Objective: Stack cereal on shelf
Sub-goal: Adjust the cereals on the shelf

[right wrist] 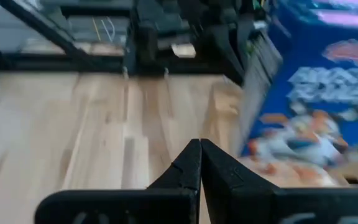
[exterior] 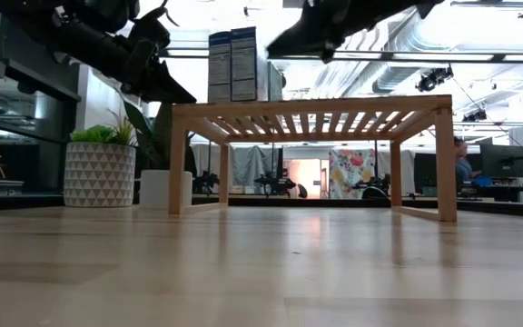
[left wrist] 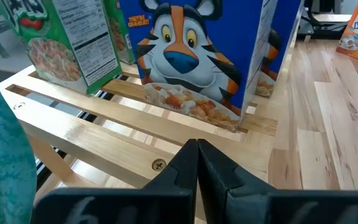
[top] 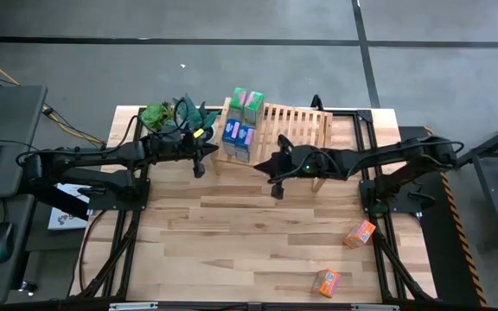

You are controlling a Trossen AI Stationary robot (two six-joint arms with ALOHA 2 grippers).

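While two green boxes point(top: 247, 99) and two blue boxes point(top: 239, 138) already stand upright at the left end of the shelf point(top: 296, 128), we judge the stacking to be a little past halfway, with both arms empty between placements. Our left hand point(top: 199, 166) hangs just off the shelf's left front corner, fingers pressed together and holding nothing; in its wrist view the tiger-printed blue cereal box point(left wrist: 210, 56) stands right ahead on the slats, with a green one point(left wrist: 73, 40) beside it. Our right hand point(top: 275, 186) is likewise closed and empty, hovering at the shelf's front edge near the middle. Two orange boxes remain on the surface point(top: 232, 233), well apart from the shelf toward the near right: one point(top: 360, 233) tilted, the other point(top: 326, 282) close to the front edge. We think the next move calls for the right arm to keep its fingers shut and push the blue boxes straight on the shelf. Potted plants point(top: 175, 112) crowd the shelf's left end, so the left arm has little room there, and the boxes already standing could be knocked over.
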